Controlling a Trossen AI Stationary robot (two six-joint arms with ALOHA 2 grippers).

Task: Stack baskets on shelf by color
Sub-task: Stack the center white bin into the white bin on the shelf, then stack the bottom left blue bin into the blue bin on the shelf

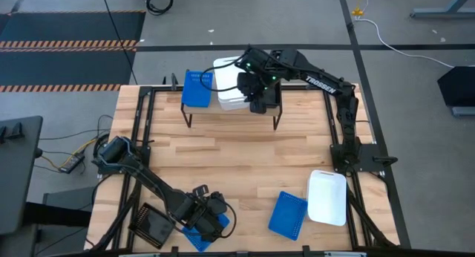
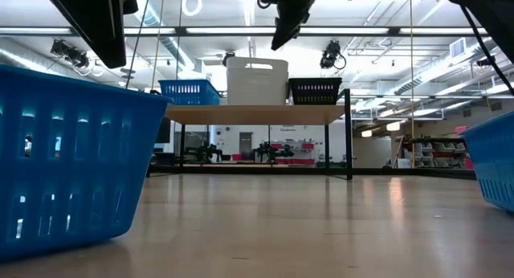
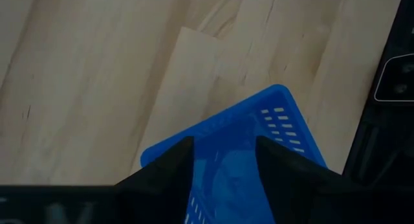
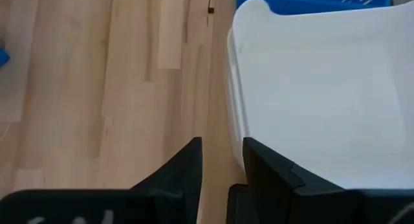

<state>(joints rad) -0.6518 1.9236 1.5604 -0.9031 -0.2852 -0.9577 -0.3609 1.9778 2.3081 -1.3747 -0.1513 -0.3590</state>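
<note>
Three colours already sit on the shelf [image 1: 223,112], while the right gripper [image 4: 221,160], jaws apart, hangs above and just in front of the white stack, and blue [image 1: 288,214], white [image 1: 327,197] and black [image 1: 152,223] baskets look left on the table.

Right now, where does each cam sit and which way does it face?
High: overhead, straight down; both arms, shelf, right hand over it.
Low: tabletop height, level across to the shelf; arms hang in from above.
Left wrist: on the left arm, looking down past its open hand at a blue basket.
Right wrist: looking past its hand at the white basket.
Shared: high and low both show the white basket.
</note>
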